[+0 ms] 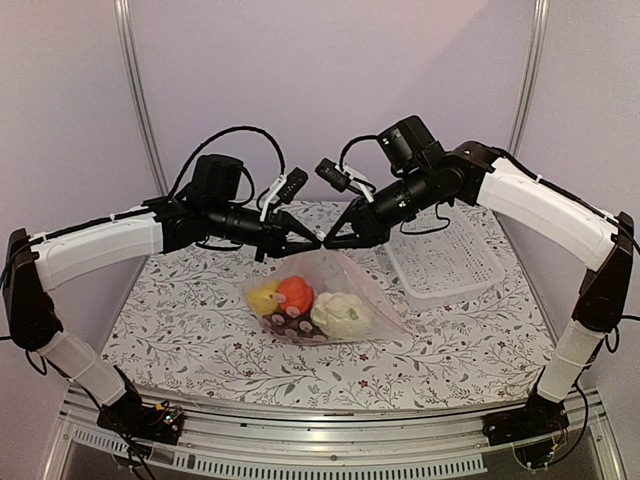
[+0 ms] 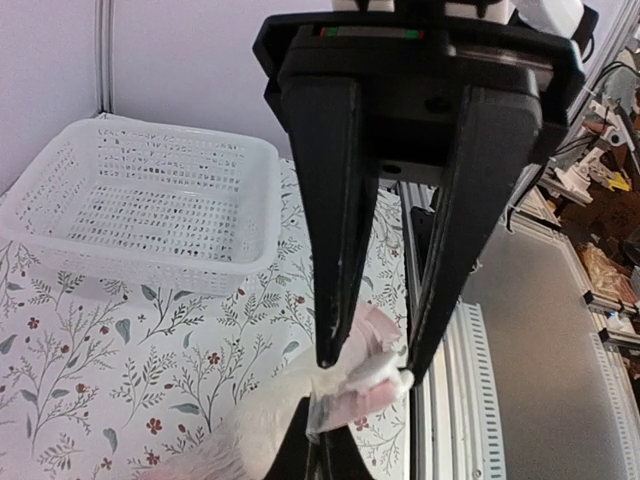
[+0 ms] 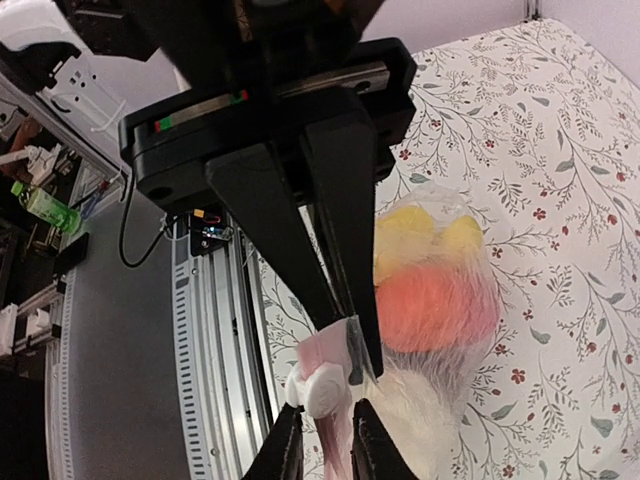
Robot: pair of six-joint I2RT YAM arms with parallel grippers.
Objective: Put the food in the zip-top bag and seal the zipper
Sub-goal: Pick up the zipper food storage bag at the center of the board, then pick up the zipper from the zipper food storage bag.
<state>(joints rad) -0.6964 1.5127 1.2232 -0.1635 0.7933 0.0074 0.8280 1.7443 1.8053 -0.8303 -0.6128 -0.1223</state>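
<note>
The zip-top bag (image 1: 357, 277) lies mid-table holding yellow pieces (image 1: 263, 297), an orange pumpkin (image 1: 294, 293), white cauliflower (image 1: 342, 313) and dark grapes (image 1: 294, 326). Its mouth corner is lifted where both grippers meet. My left gripper (image 1: 310, 243) (image 2: 372, 365) grips the pale pink zipper (image 2: 372, 330) at its white slider (image 2: 378, 374) (image 3: 325, 388). My right gripper (image 1: 331, 242) (image 3: 355, 345) is slightly open at the bag's edge right beside the slider. Its fingers (image 2: 320, 452) show at the bottom of the left wrist view. The food shows blurred through the bag (image 3: 440, 300) in the right wrist view.
A white perforated basket (image 1: 440, 293) (image 2: 130, 262), with nothing in it, stands at the back right, just beyond the bag. The flower-patterned tablecloth (image 1: 180, 320) covers the table. The table's metal front rail (image 3: 215, 330) runs along the near edge.
</note>
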